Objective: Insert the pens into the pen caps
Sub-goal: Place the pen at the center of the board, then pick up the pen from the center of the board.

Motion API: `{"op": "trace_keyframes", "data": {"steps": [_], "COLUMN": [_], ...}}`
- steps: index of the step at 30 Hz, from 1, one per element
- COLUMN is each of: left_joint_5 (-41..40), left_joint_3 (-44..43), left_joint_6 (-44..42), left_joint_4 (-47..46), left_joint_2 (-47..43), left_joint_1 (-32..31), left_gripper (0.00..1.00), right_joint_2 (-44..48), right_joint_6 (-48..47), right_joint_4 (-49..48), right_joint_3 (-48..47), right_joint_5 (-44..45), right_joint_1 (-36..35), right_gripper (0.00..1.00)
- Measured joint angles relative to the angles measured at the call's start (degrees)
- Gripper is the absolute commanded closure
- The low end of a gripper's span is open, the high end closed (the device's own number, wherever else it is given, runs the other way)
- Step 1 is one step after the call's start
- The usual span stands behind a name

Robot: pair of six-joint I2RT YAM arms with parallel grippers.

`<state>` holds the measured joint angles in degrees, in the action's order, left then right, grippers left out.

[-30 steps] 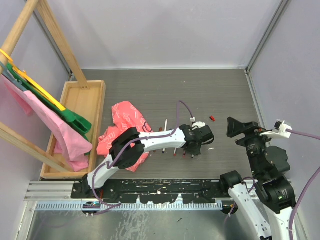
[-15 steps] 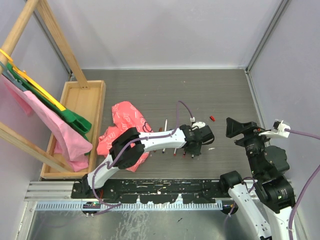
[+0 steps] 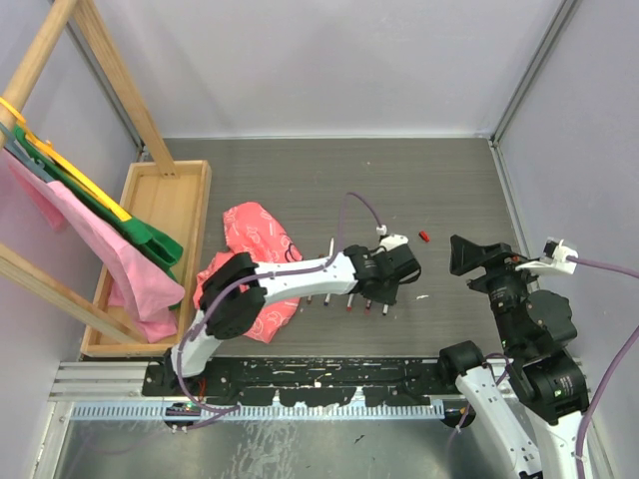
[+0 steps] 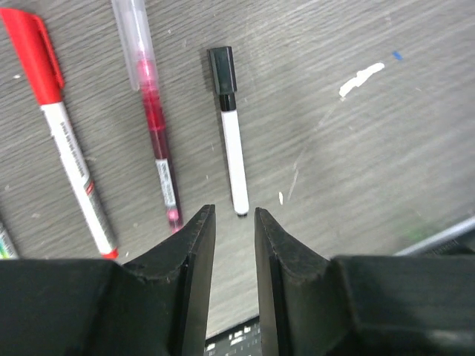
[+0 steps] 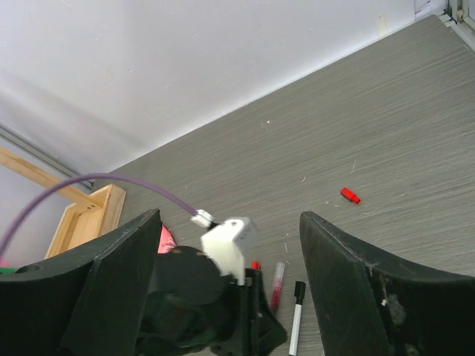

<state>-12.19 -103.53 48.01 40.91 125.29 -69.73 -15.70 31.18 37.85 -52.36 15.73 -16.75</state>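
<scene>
Where grey table (image 3: pixel 300 178) meets pale walls (image 3: pixel 329 70), left pincer (image 4: pixel 233 215) barely parted, right pincer (image 5: pixel 228 216) agape

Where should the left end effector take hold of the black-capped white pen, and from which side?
Grip the black-capped white pen at mid-barrel, coming from straight above and closing across its width. It lies flat on the table, and the clear-capped red pen beside it leaves only a narrow gap.
</scene>
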Motion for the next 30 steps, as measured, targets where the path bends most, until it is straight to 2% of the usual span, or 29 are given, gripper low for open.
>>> {"op": "trace_keyframes", "data": {"steps": [6, 12, 17, 25, 30], "left_joint_5": [0.39, -1.38, -1.55, -0.57, 0.87], "left_joint_3": [10.21, 13.35, 14.88, 15.37, 12.81], "left_joint_6": [-2.99, -7.13, -11.34, -17.81, -20.24], "left_joint_4": [-6.93, -8.50, -7.87, -6.16, -5.40], "left_joint_2": [-12.92, -19.58, -19.96, -19.76, -16.81], "left_joint_1": [0.00, 0.52, 3.26, 14.05, 19.47], "left_gripper": [0.70, 0.70, 0.70, 0.69, 0.66], "right_joint_2": [0.00, -0.61, -2.25, -2.34, -2.29], "right_joint_6": [-0.09, -0.04, 0.39, 0.50, 1.01], "right_joint_4": [0.20, 1.07, 1.51, 4.42, 4.63], "right_joint_3": [1.36, 1.99, 3.19, 4.37, 4.61], "right_joint_5": [-0.59, -2.62, -4.81, -7.13, -7.80], "right_joint_1": [0.00, 0.00, 0.00, 0.00, 0.00], "right_gripper": [0.20, 0.20, 0.20, 0.21, 0.21]}}
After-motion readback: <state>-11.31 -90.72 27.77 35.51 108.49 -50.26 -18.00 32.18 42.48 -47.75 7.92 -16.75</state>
